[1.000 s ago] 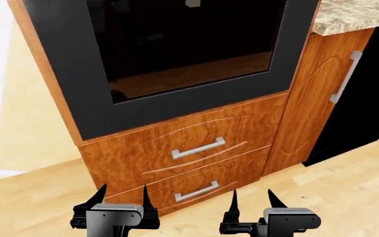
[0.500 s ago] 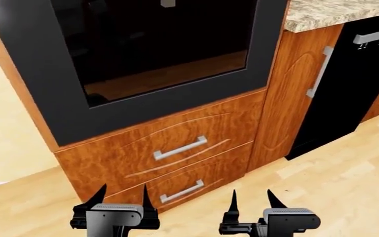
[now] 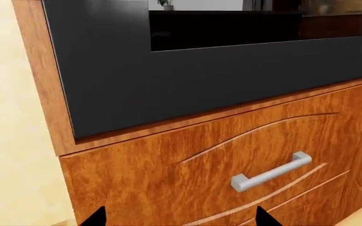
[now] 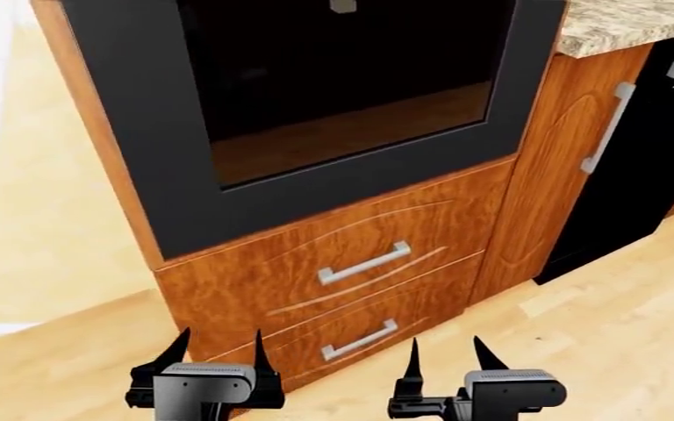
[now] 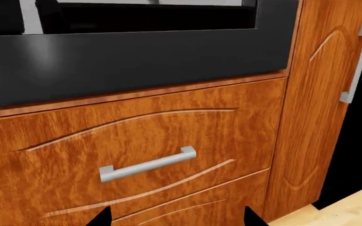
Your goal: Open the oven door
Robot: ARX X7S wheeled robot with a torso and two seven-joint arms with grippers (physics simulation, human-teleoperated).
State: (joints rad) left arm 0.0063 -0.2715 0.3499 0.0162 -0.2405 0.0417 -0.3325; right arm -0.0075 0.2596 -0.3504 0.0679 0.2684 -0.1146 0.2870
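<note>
Now | left claw (image 4: 213, 347) spread, empty | right claw (image 4: 442, 354) spread, empty | oven door (image 4: 150, 132) shut

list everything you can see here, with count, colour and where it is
oven door: 1, matte black frame around dark reflective glass, shut, set in the wooden cabinet above the drawers
drawers: 2, reddish-brown wood with silver bar handles, upper drawer directly under the oven door, lower drawer below it
narrow cabinet door: 1, reddish-brown wood with an upright silver handle, to the right of the oven and drawers
countertop: 1, speckled beige stone, above the narrow door
black appliance front: 1, glossy black, far right
floor: light wood planks
left gripper: 1, black fingers on grey body, open, low in front of the lower drawer, holding nothing
right gripper: 1, same colours, open, low beside it, holding nothing
</note>
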